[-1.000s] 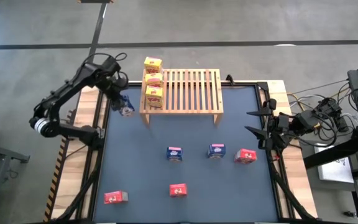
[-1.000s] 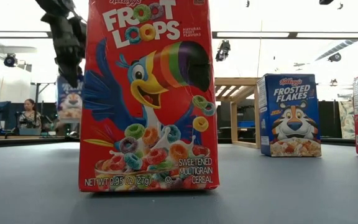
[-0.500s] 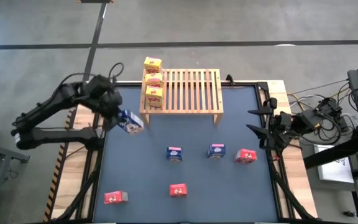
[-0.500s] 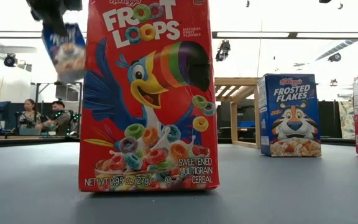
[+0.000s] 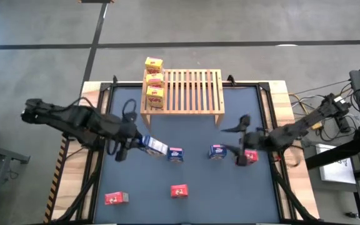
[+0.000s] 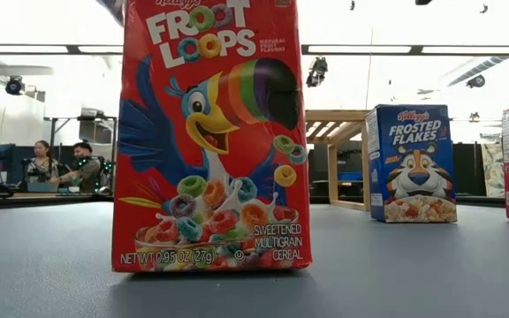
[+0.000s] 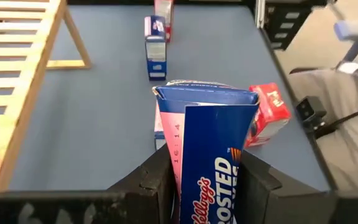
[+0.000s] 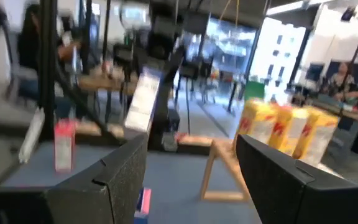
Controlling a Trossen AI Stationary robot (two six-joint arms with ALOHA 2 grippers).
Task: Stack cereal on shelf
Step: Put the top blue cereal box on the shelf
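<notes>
A dark blue-grey table top (image 5: 186, 175) framed in pale wood, on a grey concrete floor; in the low view people sit at desks in a bright workshop well behind it. The slatted wooden shelf (image 5: 192, 94) stands at the far edge, with three yellow cereal boxes (image 5: 154, 80) lined up near-to-far along its left end. The left gripper (image 5: 132, 141) is out over the table's left-centre, fingers clamped on the blue Frosted Flakes box (image 7: 213, 155), carried tilted with its long axis pointing right. The shelf lies to the far side of it and a little right, so that's the way this box has to travel, and it probably needs righting first. Two more blue boxes (image 5: 175, 154) (image 5: 217, 151) stand in mid-table just right of the held one. The right gripper (image 5: 241, 145) is high above the red box (image 5: 249, 157) on the right, fingers spread and holding nothing. Two other red Froot Loops boxes (image 5: 179, 191) (image 5: 115, 198) wait near the front edge.
</notes>
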